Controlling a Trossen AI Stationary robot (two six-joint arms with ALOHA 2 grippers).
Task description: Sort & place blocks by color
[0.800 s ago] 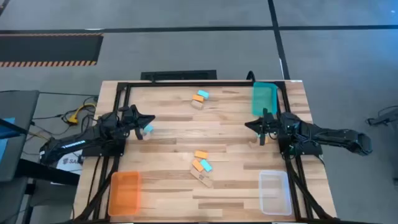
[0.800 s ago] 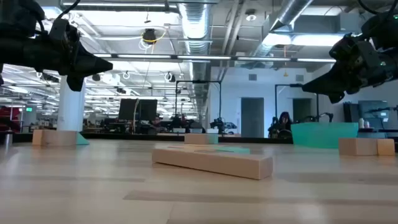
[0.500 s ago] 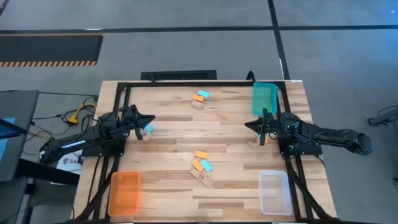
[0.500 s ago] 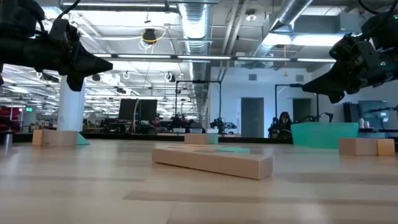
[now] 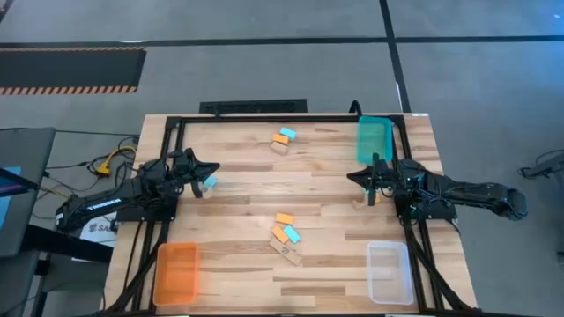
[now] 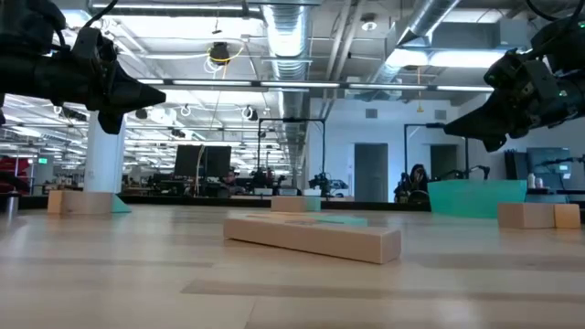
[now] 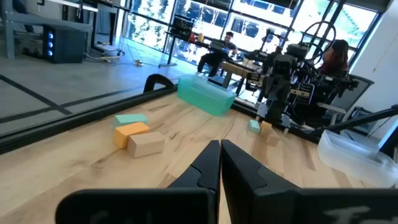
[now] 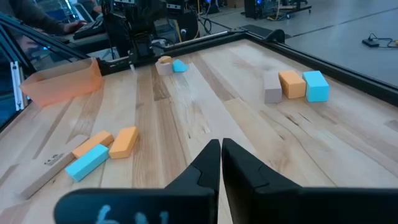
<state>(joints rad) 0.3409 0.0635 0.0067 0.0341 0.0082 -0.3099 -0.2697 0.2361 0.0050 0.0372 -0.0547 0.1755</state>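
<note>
**Both pincers clenched and empty, no block picked up yet**

High view: the light wooden table point(image 5: 247, 189) carries small blocks in four loose groups. One group point(image 5: 283, 138) of orange, teal and tan blocks lies near the far edge; a second point(image 5: 285, 236) of orange, teal and a long tan block lies mid-table toward the near edge; a small teal, tan and orange group point(image 5: 209, 184) sits just beside the left pincer point(image 5: 215, 168). The right pincer point(image 5: 352, 177) hovers by a group of teal, orange and tan blocks near the teal plastic tray point(image 5: 374, 138). The orange plastic tray point(image 5: 176, 272) and the clear plastic tray point(image 5: 389, 271) sit at the near corners, all three seemingly empty.

Low view: both pincers hang above the table, well clear of the long tan block point(image 6: 313, 237).

Left wrist view: the left pincer's jaws are pressed together, holding nothing.

Right wrist view: the right pincer is likewise clenched on nothing, with the mid-table blocks ahead of it.

Judgement: sorting has not started. The next move calls for spreading one pincer's jaws and lowering over a block, likely the group next to the left pincer.
</note>
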